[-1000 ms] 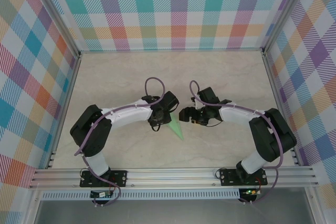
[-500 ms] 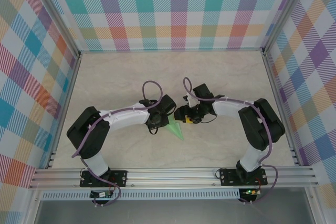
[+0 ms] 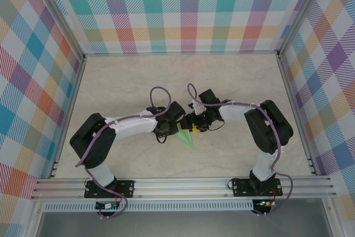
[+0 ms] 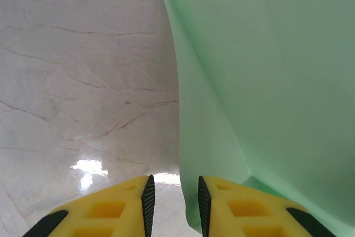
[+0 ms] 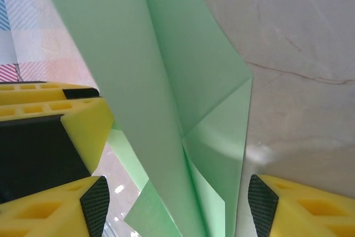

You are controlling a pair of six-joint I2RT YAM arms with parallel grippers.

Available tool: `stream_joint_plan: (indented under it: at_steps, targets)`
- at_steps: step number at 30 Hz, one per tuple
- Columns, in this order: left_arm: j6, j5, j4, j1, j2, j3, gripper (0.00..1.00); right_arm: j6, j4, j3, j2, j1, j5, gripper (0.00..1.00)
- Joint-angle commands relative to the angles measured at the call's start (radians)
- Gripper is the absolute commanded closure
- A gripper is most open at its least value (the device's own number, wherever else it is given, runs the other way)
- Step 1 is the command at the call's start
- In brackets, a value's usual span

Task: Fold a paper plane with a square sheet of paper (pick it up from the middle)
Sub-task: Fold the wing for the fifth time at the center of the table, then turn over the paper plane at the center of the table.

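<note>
The light green paper plane [image 3: 186, 137] lies on the table, its nose toward the near right. My left gripper [image 3: 168, 130] sits at its left side. In the left wrist view [image 4: 175, 206] the jaws stand a narrow gap apart. A folded edge of the plane [image 4: 260, 81] hangs in that gap against the right pad [image 4: 204, 206], and table shows between it and the left pad. My right gripper [image 3: 194, 126] reaches in from the right. Its jaws [image 5: 177, 206] are wide and straddle the plane's creased folds [image 5: 183, 98], touching neither pad.
The left gripper's yellow finger [image 5: 83, 123] stands close beside the plane in the right wrist view. Both arms crowd the middle of the marble tabletop [image 3: 233, 81]. Checked walls [image 3: 183, 15] and metal rails [image 3: 183, 184] enclose it.
My right arm has swung left until its jaws straddle the plane, and they have narrowed somewhat. The left jaws narrowed a little and the left gripper barely shifted.
</note>
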Motion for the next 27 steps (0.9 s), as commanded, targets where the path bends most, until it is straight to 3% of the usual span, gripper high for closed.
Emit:
stream_joint_plan:
  at_steps: [1,9,19,27]
  targets:
    - [-0.004,-0.001,0.003,0.007,-0.012,-0.013,0.71,-0.044,-0.014,0.005,-0.021,0.012,-0.031,0.32]
    - [-0.008,-0.002,0.013,0.006,-0.02,-0.02,0.71,-0.068,-0.012,-0.031,-0.092,0.026,-0.017,0.33]
    - [-0.013,-0.002,0.024,0.007,-0.025,-0.028,0.71,-0.08,-0.041,0.005,-0.043,0.074,0.026,0.37]
    - [-0.015,-0.007,0.03,0.006,-0.038,-0.036,0.71,-0.086,-0.037,0.002,-0.017,0.081,0.081,0.47]
